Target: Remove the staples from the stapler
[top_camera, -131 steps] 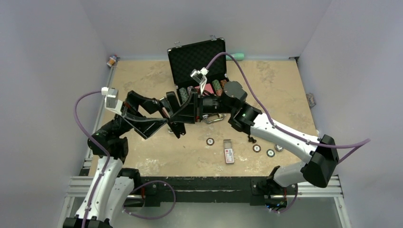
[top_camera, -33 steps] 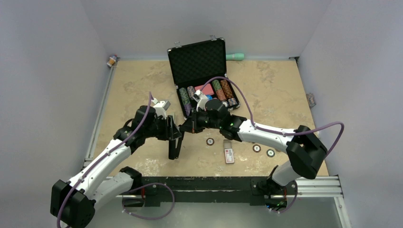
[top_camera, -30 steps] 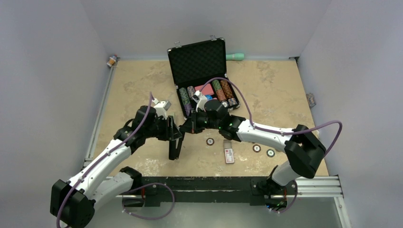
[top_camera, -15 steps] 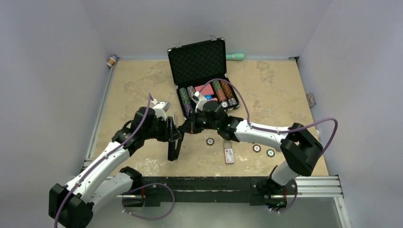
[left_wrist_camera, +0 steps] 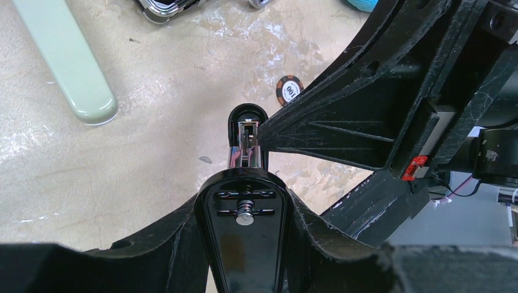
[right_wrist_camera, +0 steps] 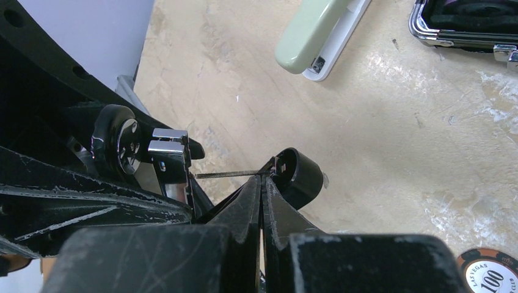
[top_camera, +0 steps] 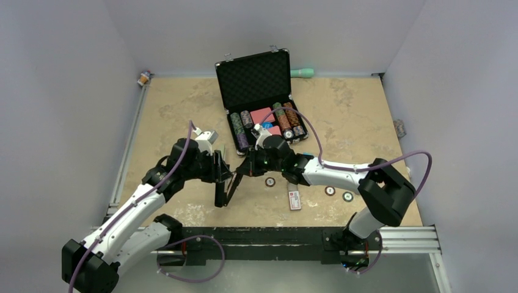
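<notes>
We see our left pincer [left_wrist_camera: 244,241] clamped around the black stapler [left_wrist_camera: 244,204], its silvery rail running away towards the worktop [left_wrist_camera: 122,165]. The right pincer [left_wrist_camera: 264,133] reaches the rail's far end, near a poker chip [left_wrist_camera: 289,90].

This is a robotics lab cell, not a home or an office. Blank pale walls [top_camera: 61,91] box in my tabletop [top_camera: 183,104] on three sides, and I am bolted to an aluminium rail frame [top_camera: 421,238] at its near edge. Purple cables [top_camera: 397,160] loop loose along both my arms, and a small camera [top_camera: 207,135] rides my left wrist. The things laid out are odd props: an open foam-lined case [top_camera: 253,76] of poker chips, loose chips [top_camera: 330,190] and a small box [top_camera: 294,199] on the stone-patterned top.
</notes>
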Robot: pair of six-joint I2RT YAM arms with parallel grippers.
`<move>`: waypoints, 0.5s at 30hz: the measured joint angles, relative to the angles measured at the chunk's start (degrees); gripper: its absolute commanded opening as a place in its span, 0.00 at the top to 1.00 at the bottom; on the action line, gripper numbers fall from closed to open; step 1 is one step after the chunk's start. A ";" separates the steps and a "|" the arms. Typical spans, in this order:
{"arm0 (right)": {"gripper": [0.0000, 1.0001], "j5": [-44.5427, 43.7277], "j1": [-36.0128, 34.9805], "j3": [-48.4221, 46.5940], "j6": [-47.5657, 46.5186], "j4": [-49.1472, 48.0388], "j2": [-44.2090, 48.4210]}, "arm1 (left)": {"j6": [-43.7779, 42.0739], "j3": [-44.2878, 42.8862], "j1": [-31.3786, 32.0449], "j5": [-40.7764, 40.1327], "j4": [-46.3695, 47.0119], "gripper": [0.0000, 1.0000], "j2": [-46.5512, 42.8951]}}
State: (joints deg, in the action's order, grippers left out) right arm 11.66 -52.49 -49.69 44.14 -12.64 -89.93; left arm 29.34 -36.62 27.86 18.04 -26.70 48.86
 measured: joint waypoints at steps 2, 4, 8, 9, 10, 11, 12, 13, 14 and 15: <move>1.00 0.00 -0.02 0.00 0.00 0.00 0.00 | 0.02 0.00 0.00 0.00 0.00 1.00 0.00; 1.00 0.02 -0.02 0.00 -0.02 0.00 0.00 | 0.02 0.00 0.00 0.00 0.00 1.00 0.02; 1.00 0.00 -0.24 -0.22 -0.28 0.20 0.00 | 0.02 0.00 0.00 -0.04 -0.09 1.00 0.02; 1.00 -0.02 -0.37 -0.24 -0.33 0.20 0.00 | 0.04 -0.02 0.00 -0.11 -0.31 1.00 0.02; 1.00 -0.02 -0.46 -0.26 -0.44 0.22 0.00 | 0.07 -0.20 0.02 -0.22 -0.85 1.00 0.04; 1.00 -0.02 -0.66 -0.26 -0.52 0.22 0.00 | 0.04 -0.48 0.07 -0.28 -1.53 1.00 0.13; 1.00 -0.02 -0.87 -0.26 -0.66 0.22 -0.04 | 0.07 -0.92 0.11 -0.35 -2.16 1.00 0.24; 1.00 -0.04 -1.16 -0.26 -0.68 0.17 -0.11 | 0.07 -1.49 0.17 -0.48 -3.02 1.00 0.39; 1.00 -0.04 -1.44 -0.26 -0.68 0.13 -0.17 | 0.04 -2.12 0.20 -0.72 -3.82 1.00 0.52; 1.00 -0.13 -1.81 -0.26 -0.68 0.07 -0.35 | 0.04 -2.91 0.26 -1.09 -4.85 1.00 0.72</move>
State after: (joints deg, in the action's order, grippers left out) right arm 11.53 -54.30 -49.95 43.46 -12.58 -90.28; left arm 29.39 -39.53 28.12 16.95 -31.55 49.58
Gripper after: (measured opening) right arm 0.007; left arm 0.458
